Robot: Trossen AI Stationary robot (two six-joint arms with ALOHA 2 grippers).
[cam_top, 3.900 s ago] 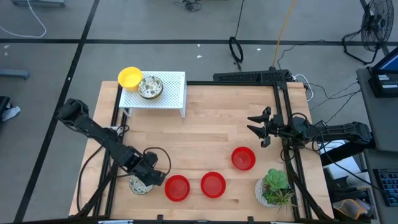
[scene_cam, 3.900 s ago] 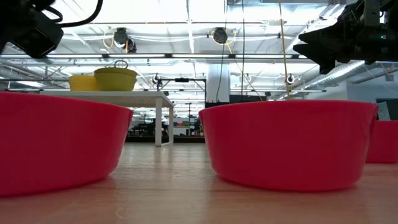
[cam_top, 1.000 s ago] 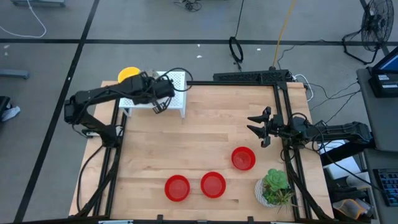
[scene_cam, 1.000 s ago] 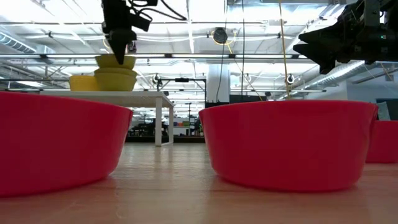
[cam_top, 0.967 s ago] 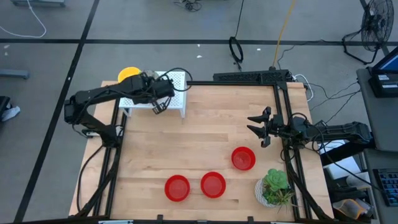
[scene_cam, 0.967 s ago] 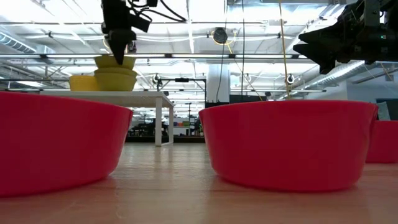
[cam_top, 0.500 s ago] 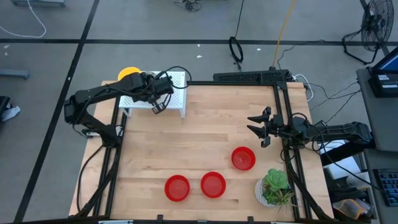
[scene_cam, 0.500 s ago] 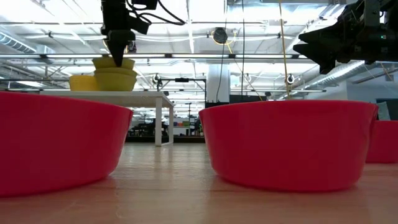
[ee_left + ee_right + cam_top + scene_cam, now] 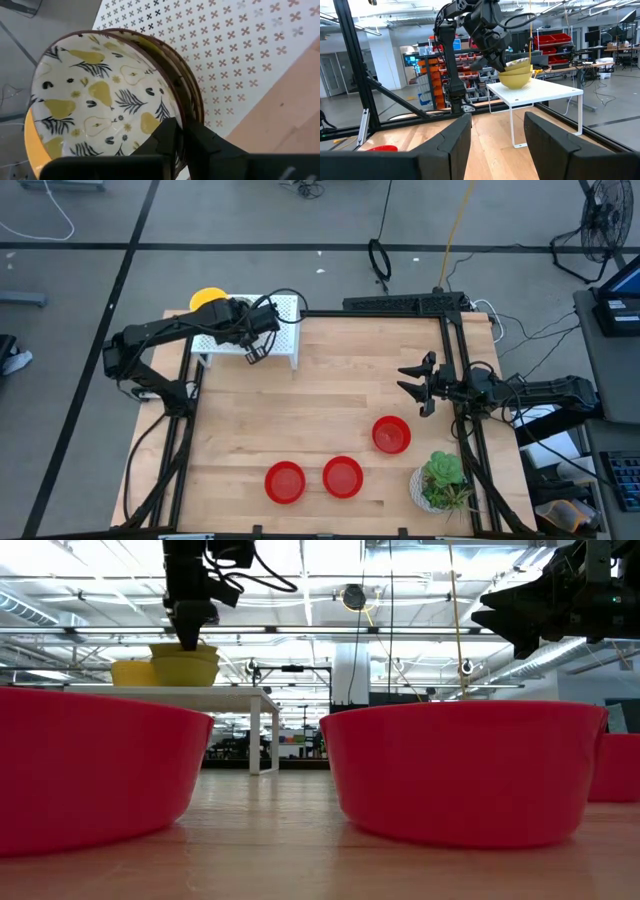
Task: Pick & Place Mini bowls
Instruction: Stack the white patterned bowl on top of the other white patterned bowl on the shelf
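— Arms first: where is each one sitting?
— Left claw (image 9: pixel 181 131) is reaching over the white shelf (image 9: pixel 285 330), fingers pinching the rim of the pear-patterned bowl (image 9: pixel 95 100), which is nesting in another bowl. Right claw (image 9: pixel 420 385) is hovering, partly open, holding nothing.
— Anything hidden?
— The yellow bowl (image 9: pixel 205 298) is half covered. Three red bowls (image 9: pixel 343 476) are sitting on the wooden surface (image 9: pixel 330 380).

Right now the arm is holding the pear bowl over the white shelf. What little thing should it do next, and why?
Probably open its fingers. The left gripper is pinched on the rim of the patterned bowl, which already sits nested in the bowl stack on the white shelf. The bowl looks settled, so letting go should leave it there. The right gripper waits open by the table's right edge.
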